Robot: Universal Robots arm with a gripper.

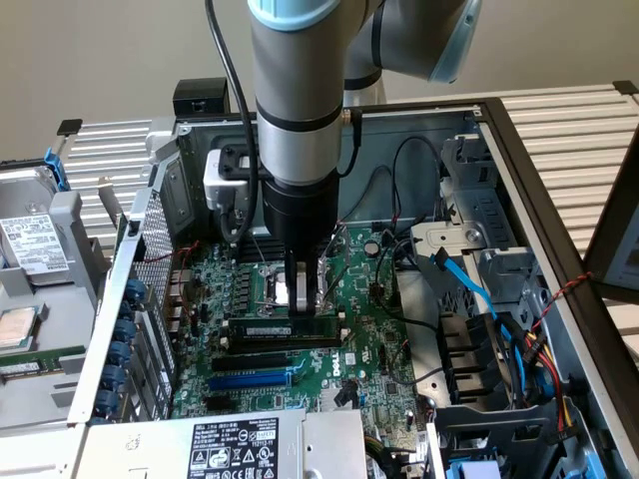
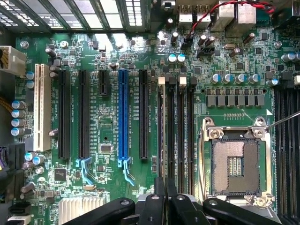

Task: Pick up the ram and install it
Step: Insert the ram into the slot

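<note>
The ram (image 1: 270,330) is a long green stick with a white label. It stands on edge along the black memory slots (image 2: 180,131) beside the CPU socket (image 2: 234,164), in the middle of the motherboard. My gripper (image 1: 303,307) comes straight down onto its top edge near the middle, fingers shut on it. In the wrist view the black fingers (image 2: 154,206) are pinched together, and a thin dark edge runs out from between them in line with the slots. Whether the stick is fully seated I cannot tell.
The open computer case has metal walls all round. A blue slot (image 2: 123,112) and black expansion slots (image 2: 84,112) lie beside the memory slots. Blue and black cables (image 1: 469,289) hang at the exterior view's right. A hard drive (image 1: 35,244) lies outside the case at the left.
</note>
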